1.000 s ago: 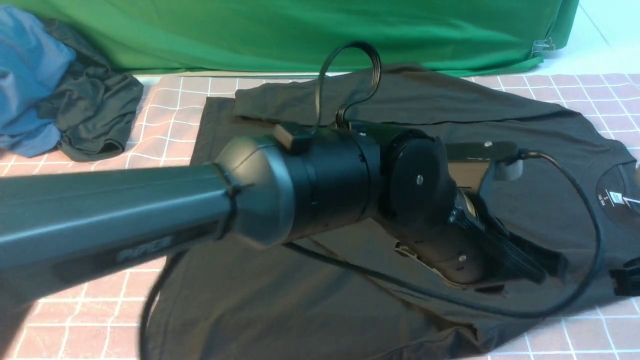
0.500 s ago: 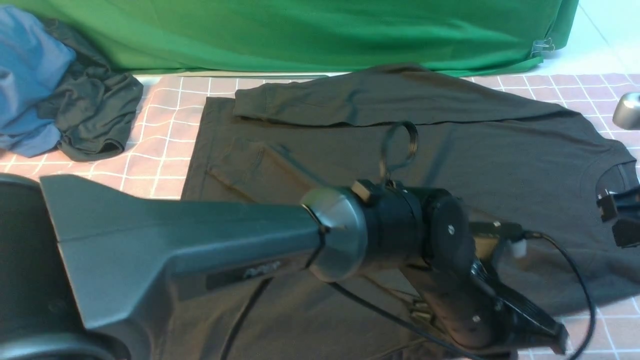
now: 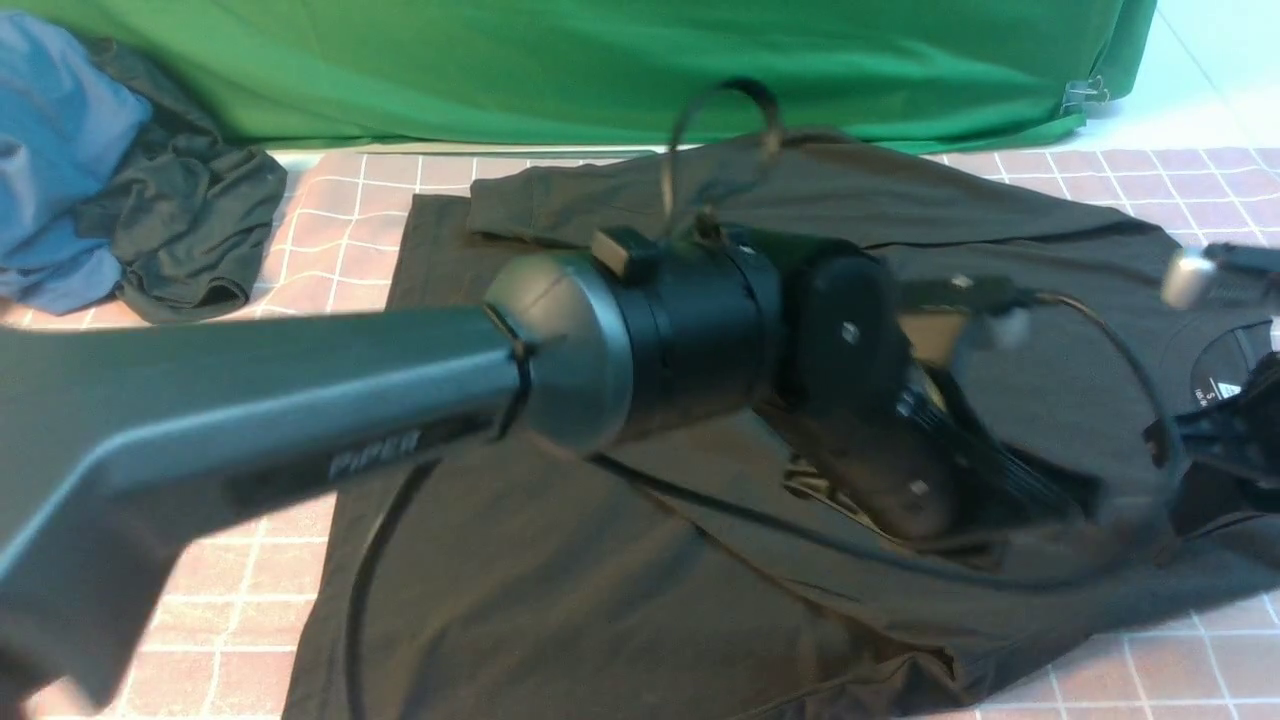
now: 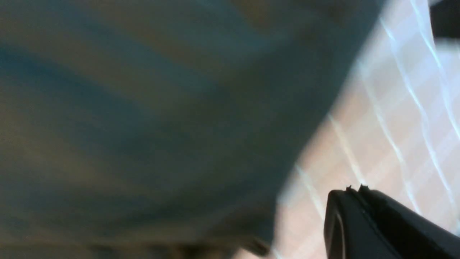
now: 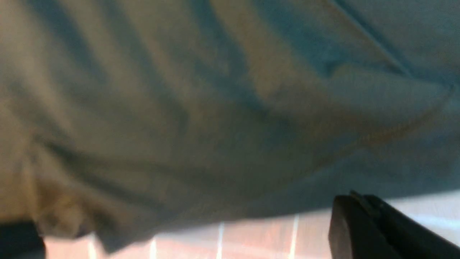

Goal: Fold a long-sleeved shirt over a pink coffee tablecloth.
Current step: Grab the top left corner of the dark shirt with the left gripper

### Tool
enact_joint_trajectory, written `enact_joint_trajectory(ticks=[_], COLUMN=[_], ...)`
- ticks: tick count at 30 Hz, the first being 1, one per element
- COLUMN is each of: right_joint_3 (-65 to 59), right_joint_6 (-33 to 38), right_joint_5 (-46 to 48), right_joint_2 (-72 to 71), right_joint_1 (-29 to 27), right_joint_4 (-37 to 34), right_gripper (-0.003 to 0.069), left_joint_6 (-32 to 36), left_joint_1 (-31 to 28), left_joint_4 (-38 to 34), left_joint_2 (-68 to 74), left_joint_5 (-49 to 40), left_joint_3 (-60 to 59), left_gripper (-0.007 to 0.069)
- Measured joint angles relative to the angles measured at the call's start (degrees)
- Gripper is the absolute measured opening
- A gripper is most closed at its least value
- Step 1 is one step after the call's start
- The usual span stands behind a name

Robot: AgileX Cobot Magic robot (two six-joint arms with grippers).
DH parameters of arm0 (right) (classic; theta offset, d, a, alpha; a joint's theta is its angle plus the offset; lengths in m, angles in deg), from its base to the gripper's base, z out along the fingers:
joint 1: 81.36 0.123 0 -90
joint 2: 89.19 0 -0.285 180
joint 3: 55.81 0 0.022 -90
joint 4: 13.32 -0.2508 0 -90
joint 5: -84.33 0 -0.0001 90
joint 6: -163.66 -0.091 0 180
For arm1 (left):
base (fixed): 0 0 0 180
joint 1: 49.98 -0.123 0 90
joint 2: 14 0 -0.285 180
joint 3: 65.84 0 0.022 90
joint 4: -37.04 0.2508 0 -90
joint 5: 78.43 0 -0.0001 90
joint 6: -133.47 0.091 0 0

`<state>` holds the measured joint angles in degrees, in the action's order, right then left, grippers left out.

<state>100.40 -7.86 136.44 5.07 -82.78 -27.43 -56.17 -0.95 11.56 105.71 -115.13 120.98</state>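
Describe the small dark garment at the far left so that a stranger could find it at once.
Look at the pink checked tablecloth and follow it to its far left corner, below the green fabric. There a blue cloth lies heaped, and the dark garment is crumpled against its right side. Unlike the large black shirt spread in the middle, it is small and bunched.

1. The left arm [image 3: 300, 400] comes in from the near left, its long grey tube stretched almost flat toward the middle.
2. Its wrist [image 3: 690, 330] bends down and to the right, and a black cable [image 3: 1120, 340] loops off it.
3. The left gripper [image 3: 1075, 495] points down and to the right. It's blurred, with its fingers [image 4: 366, 219] pressed together.
4. At the far right edge the right gripper [image 3: 1215, 440] just pokes in, dark and blurred, and its fingers [image 5: 370, 226] are closed too.
5. A grey piece of the right arm [image 3: 1195, 272] shows above it.
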Motion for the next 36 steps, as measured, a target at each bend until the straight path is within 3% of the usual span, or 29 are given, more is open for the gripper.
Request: enact_joint_trajectory(ticks=[9, 20, 26, 28, 31, 35, 36], right_joint_3=[0.0, 0.0, 0.0, 0.0, 0.0, -0.05, -0.05], right_joint_6=[0.8, 0.73, 1.04, 1.72, 2.27, 2.33, 2.33], right_joint_5=[-6.64, -16.91, -16.81, -14.45, -10.7, -8.34, -8.32], right_joint_2=[9.54, 13.23, 12.8, 11.45, 5.92, -3.63, -4.59], right_joint_1=[0.0, -1.0, -5.97, -7.05, -7.82, -7.3, -7.24], right_joint_4=[-2.77, -0.17, 0.87, 1.01, 1.55, -0.04, -0.18], right_gripper=[0.0035, 0.0045, 0.0064, 0.0069, 0.007, 0.007, 0.007], left_joint_6=[9.64, 10.44, 9.0, 5.36, -4.01, -7.86, -7.83], left_joint_1=[0.28, 5.92, 4.86, 3.06, -5.22, -20.69, -21.5], left_joint_4=[-14.75, -14.43, -7.23, -2.64, 6.67, 8.19, 8.19], left_joint_2=[10.68, 10.74, 3.86, -0.57, -8.29, -9.74, -9.61], left_joint_5=[-0.63, -5.45, -6.71, -7.01, -7.13, -8.75, -8.81], left_joint_3=[0.08, 0.13, 0.01, 0.01, 0.55, 5.18, 5.5], left_gripper=[0.0027, 0.0027, 0.0027, 0.0027, 0.0027, 0.0027, 0.0027])
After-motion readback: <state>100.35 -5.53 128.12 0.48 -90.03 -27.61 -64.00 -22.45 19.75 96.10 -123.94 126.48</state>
